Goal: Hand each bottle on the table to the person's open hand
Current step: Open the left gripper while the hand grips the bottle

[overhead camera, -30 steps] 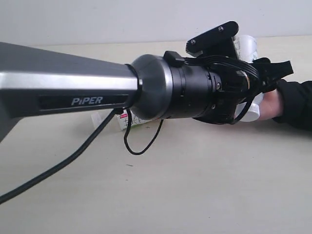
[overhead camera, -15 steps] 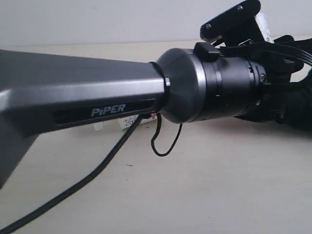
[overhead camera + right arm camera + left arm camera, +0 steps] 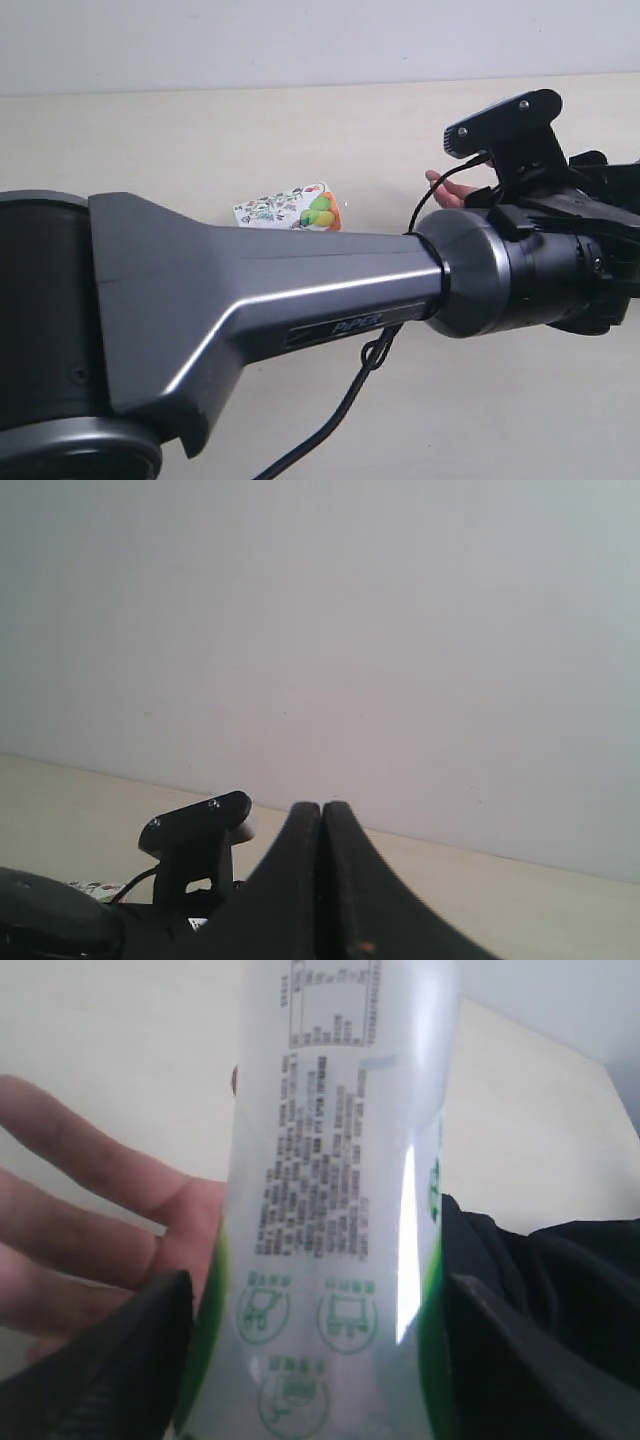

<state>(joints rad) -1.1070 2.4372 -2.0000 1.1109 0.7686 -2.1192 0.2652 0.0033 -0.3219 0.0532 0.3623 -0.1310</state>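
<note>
The left tool [image 3: 320,1360] is clamped on the small bottle [image 3: 335,1190]. Its two dark fingers [image 3: 120,1370] press the green-edged sides of the white printed label, and the bottle is held up off the worktop [image 3: 200,140]. Just beside the bottle, on one side, lies the person's hand [image 3: 100,1230], open with the fingers spread. The bottle's edge overlaps the palm, but whether the two touch cannot be told from so close. On the other side of the bottle is a dark sleeve [image 3: 560,1290]. In the exterior view the left arm [image 3: 300,290] fills the foreground from lower left to right and blocks nearly everything. It hides the held bottle and most of the hand, so only a few fingertips show, beside the black camera bracket [image 3: 505,122]. A black cable [image 3: 345,405] hangs in a loop below the arm. Behind the arm's upper edge a fruit-label bottle [image 3: 295,210] lies on its side on the worktop, its lower part cut off by the arm. The right tool [image 3: 322,880] has its fingers pressed together with nothing between them. It is raised and faces a plain pale wall [image 3: 400,630], well apart from the bottles.
</note>
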